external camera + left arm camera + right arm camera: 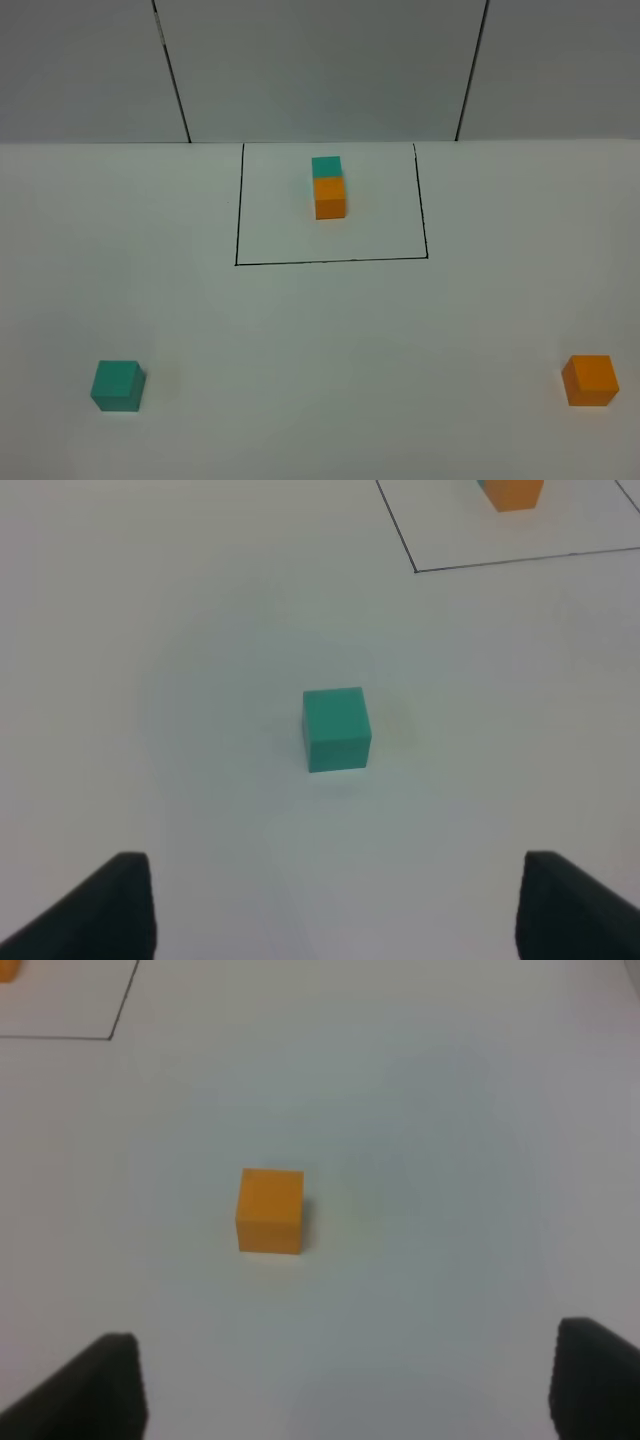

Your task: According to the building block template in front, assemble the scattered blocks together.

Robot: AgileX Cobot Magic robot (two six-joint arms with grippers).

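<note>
The building block template (328, 187), a teal cube joined to an orange cube, sits inside a black drawn rectangle at the back middle of the white table. One of the scattered blocks, a teal cube (118, 386) (336, 729), lies at the front left. In the left wrist view my left gripper (337, 900) is open, short of this cube and apart from it. The orange cube (590, 380) (270, 1210) lies at the front right, and my right gripper (350, 1370) is open, short of it with nothing between its fingers. Neither arm shows in the high view.
The black rectangle's front line (330, 262) runs across the table's middle. A grey back wall (320, 70) with two dark seams rises behind the table. White tabletop (340, 370) lies between the two loose cubes.
</note>
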